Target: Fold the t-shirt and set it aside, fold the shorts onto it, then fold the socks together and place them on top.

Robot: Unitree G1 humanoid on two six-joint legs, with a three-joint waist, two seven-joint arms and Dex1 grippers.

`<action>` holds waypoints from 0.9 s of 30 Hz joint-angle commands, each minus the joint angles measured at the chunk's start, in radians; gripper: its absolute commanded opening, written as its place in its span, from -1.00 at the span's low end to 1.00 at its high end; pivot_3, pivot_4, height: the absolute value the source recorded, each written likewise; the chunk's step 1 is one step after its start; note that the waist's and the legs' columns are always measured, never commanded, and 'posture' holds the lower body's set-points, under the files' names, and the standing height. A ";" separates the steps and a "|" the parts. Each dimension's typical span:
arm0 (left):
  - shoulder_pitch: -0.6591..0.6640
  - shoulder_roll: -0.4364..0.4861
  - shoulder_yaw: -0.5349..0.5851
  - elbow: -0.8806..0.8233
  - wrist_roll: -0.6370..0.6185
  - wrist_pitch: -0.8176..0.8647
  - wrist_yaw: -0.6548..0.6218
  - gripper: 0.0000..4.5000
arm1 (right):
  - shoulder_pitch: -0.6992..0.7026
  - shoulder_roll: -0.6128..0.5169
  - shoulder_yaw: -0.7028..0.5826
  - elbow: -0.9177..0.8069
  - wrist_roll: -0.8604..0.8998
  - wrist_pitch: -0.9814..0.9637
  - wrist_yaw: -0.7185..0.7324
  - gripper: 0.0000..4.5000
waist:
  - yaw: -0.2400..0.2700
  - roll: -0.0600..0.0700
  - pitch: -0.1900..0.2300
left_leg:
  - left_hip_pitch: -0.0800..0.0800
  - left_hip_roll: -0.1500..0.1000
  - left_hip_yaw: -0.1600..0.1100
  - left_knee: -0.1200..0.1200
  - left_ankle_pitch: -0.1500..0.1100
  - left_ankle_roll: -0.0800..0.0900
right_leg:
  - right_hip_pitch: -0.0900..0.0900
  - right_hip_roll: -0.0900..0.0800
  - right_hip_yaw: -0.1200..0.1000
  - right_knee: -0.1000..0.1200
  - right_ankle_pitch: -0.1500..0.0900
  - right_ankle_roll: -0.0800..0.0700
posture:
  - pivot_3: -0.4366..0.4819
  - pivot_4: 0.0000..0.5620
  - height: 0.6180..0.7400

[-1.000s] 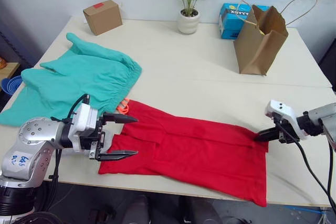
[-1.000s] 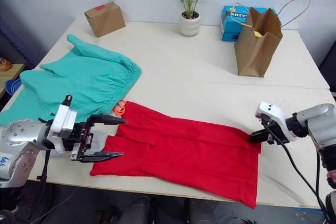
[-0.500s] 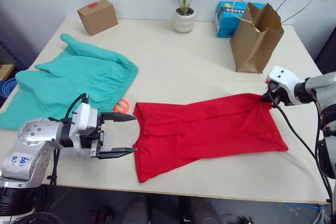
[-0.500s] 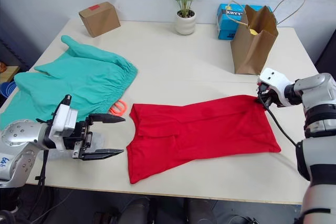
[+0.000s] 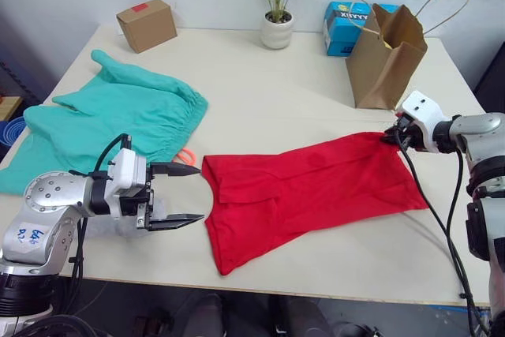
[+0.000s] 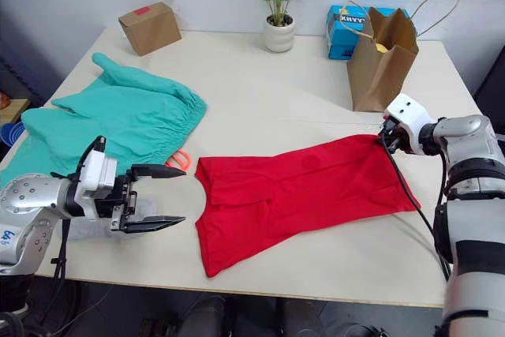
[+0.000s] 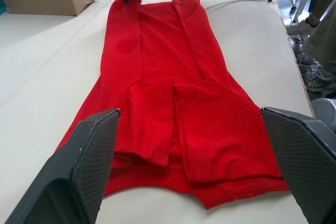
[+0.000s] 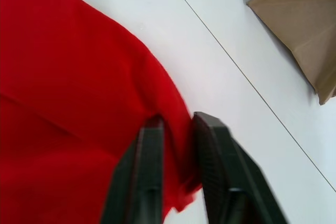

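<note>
The red t-shirt (image 5: 308,187) lies flat across the front middle of the table, folded lengthwise. My right gripper (image 5: 390,136) is starting to open at its far right corner, and the red fabric shows between the fingers (image 8: 149,166). My left gripper (image 5: 197,193) hovers open just left of the shirt's near end, its fingers (image 7: 79,171) spread wide and apart from the cloth. The teal-green shorts (image 5: 110,120) lie spread at the left, with what look like orange scissors handles beside them. A pale grey patch, likely the socks (image 6: 93,229), is mostly hidden under my left arm.
Along the back stand a cardboard box (image 5: 147,24), a potted plant (image 5: 277,13), a blue box (image 5: 344,25) and a brown paper bag (image 5: 387,57), the bag just behind my right gripper. The table's front edge (image 5: 316,290) runs close below the shirt.
My right gripper has dragged the shirt's corner to the right and toward the back, pulling the shirt away from the front edge and my left gripper. The left gripper stayed open.
</note>
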 commanded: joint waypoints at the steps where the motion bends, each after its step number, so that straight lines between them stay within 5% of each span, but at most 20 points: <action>1: -0.012 0.001 0.010 0.002 -0.004 -0.013 0.004 1.00 | 0.042 -0.080 -0.097 -0.088 0.081 -0.055 0.023 0.05 | 0.002 0.000 0.000 | 0.000 0.000 0.000 0.000 0.000 0.000 | 0.000 0.000 0.000 0.000 0.000 0.000 | -0.05 -0.47 1.00; 7: -0.011 0.042 -0.008 0.038 0.012 0.055 0.005 1.00 | 0.193 -0.162 -0.253 -0.301 0.246 0.080 0.111 0.94 | 0.004 0.001 0.001 | 0.000 0.000 0.000 0.000 -0.001 0.001 | 0.001 0.000 0.000 0.000 0.000 0.000 | -0.05 -0.47 1.00; 13: -0.083 0.052 -0.033 0.109 0.026 0.108 0.034 1.00 | 0.829 -0.187 -0.547 -1.065 0.540 0.585 0.122 0.97 | 0.030 0.002 0.001 | 0.000 0.001 -0.002 -0.002 -0.001 0.002 | 0.001 0.001 -0.001 -0.003 0.000 0.000 | -0.05 -0.47 1.00; 18: -0.232 0.006 -0.116 0.199 0.090 0.142 0.085 1.00 | 1.110 -0.150 -0.747 -1.418 0.733 1.040 0.002 0.97 | 0.027 0.002 0.001 | 0.004 0.000 -0.002 -0.001 -0.001 0.005 | 0.006 0.000 -0.001 -0.002 0.001 0.002 | -0.05 -0.47 1.00; 22: -0.370 -0.046 -0.204 0.314 0.134 0.199 0.087 1.00 | 1.170 -0.106 -0.838 -1.562 0.852 1.352 -0.138 0.97 | 0.026 0.000 0.000 | 0.007 0.000 -0.002 -0.003 0.000 0.005 | 0.009 0.001 0.000 -0.003 0.002 0.002 | -0.05 -0.47 1.00; 27: -0.600 -0.156 -0.340 0.601 0.281 0.193 0.112 1.00 | 1.098 0.023 -0.831 -1.627 0.848 1.511 -0.353 0.97 | 0.032 -0.001 0.000 | 0.005 -0.001 -0.002 -0.002 0.000 0.004 | 0.007 0.001 0.000 -0.002 0.002 0.002 | -0.05 -0.47 1.00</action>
